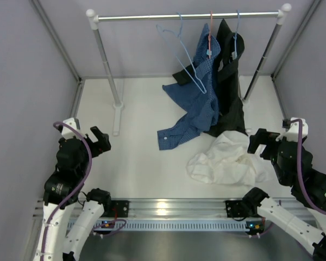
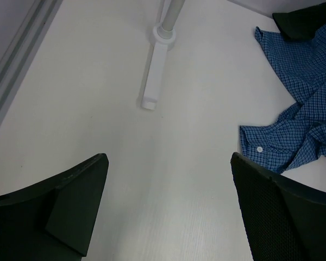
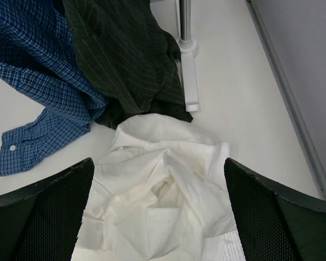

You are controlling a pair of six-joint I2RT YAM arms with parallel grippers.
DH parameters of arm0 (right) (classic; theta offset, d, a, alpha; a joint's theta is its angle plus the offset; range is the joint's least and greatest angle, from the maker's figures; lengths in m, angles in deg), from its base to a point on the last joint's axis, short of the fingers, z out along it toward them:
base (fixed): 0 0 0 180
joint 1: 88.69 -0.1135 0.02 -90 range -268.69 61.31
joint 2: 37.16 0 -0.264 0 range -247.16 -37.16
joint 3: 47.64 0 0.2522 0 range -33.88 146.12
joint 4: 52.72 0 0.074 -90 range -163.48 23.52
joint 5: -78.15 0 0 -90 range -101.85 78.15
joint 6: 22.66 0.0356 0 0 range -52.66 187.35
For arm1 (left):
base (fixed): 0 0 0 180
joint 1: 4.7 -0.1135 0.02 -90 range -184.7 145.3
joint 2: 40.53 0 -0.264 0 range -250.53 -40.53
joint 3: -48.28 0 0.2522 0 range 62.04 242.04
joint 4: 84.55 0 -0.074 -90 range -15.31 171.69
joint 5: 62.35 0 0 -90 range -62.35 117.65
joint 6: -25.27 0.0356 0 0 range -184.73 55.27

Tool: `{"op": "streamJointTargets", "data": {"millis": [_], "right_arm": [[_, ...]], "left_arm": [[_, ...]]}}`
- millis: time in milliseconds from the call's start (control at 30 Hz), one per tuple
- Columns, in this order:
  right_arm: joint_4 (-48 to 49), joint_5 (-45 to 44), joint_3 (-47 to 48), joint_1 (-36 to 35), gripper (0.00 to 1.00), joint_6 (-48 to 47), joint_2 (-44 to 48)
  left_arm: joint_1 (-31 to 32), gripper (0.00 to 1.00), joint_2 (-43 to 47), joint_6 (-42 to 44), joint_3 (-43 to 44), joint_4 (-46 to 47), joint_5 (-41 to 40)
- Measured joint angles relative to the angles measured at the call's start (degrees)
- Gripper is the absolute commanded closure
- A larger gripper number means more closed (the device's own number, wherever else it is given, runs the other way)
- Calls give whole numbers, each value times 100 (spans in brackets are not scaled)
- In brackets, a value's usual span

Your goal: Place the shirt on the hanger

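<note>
The white shirt (image 1: 223, 160) lies crumpled on the table at the near right, just in front of the hanging clothes. It fills the lower middle of the right wrist view as a heap of shirt (image 3: 163, 190) folds. My right gripper (image 1: 259, 142) hovers open at its right edge, and in its own view the right gripper (image 3: 158, 163) has black fingers standing either side of the heap, above it. The light-blue wire hanger (image 1: 179, 33) hangs bare from the rail (image 1: 141, 18). My left gripper (image 1: 98, 140) is open at the near left; the left gripper (image 2: 168, 163) looks down on bare table.
A blue checked shirt (image 1: 193, 103) and a black garment (image 1: 228, 87) hang from the rail on a red hanger (image 1: 210, 32) and a darker blue hanger (image 1: 236, 38), trailing onto the table. The rack's left foot (image 2: 155, 70) and right foot (image 3: 189, 76) stand on the table. Grey walls close both sides.
</note>
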Motion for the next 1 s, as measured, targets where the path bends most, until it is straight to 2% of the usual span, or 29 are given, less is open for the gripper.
{"op": "streamJointTargets", "data": {"millis": [367, 500, 600, 733, 900, 933, 1000], "right_arm": [[68, 68, -157, 0, 1, 63, 111], [85, 540, -262, 0, 1, 92, 127], [118, 1036, -334, 0, 0, 308, -286], [610, 1790, -1191, -55, 0, 750, -1005], [925, 1980, -2511, -619, 1, 1399, -1731], [1003, 1956, -2588, -743, 3, 1508, -1884], [1252, 1818, -2625, -916, 20, 1674, -2299]], "left_arm": [[0, 2, -4, -70, -68, 44, -46], [0, 2, -4, -70, -79, 57, -42], [2, 2, -7, -72, -109, 87, -20], [9, 2, -7, -72, -138, 92, 9], [24, 2, -2, -74, -164, 133, 24], [28, 2, -2, -74, -168, 133, 28], [31, 2, -2, -74, -175, 140, 28]]}}
